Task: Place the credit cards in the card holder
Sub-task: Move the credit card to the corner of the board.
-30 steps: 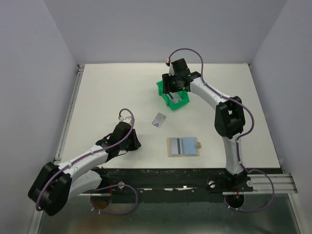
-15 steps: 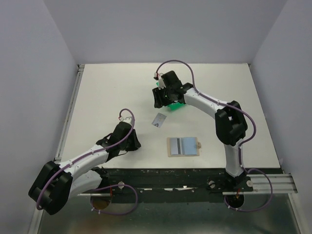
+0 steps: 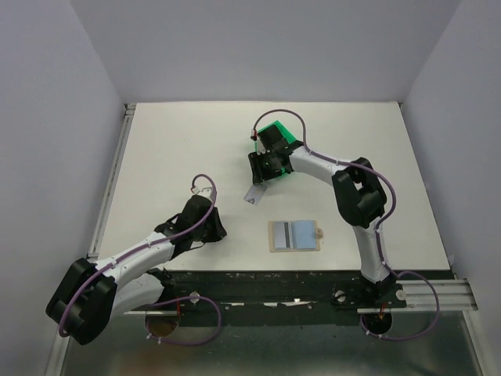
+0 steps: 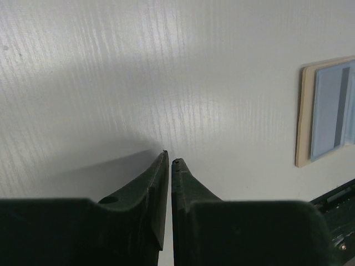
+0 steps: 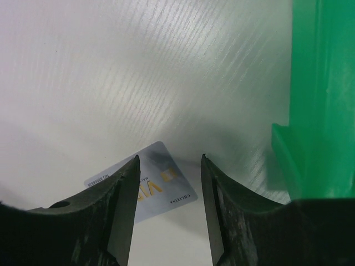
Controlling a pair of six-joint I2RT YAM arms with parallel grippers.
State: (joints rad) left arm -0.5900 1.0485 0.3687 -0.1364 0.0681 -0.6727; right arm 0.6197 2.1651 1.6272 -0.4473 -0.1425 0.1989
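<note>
Overhead wide; wrist cameras close, facing table [image 3: 172, 149].

Bright, even light, soft grey shadow beside the left gripper [image 4: 170, 157] on the white table [image 4: 194, 66], green bin [image 5: 321, 83] blurred up close.

The right claw [image 3: 260, 174] has swung off the green bin [image 3: 275, 130] and come down toward the near-left, and the bin's far side is showing again behind the wrist. The spread fingers [image 5: 119, 188] now hang right over the loose credit card [image 3: 251, 195] on the surface [image 3: 172, 157], its corner framed between them in the right wrist view.
</note>
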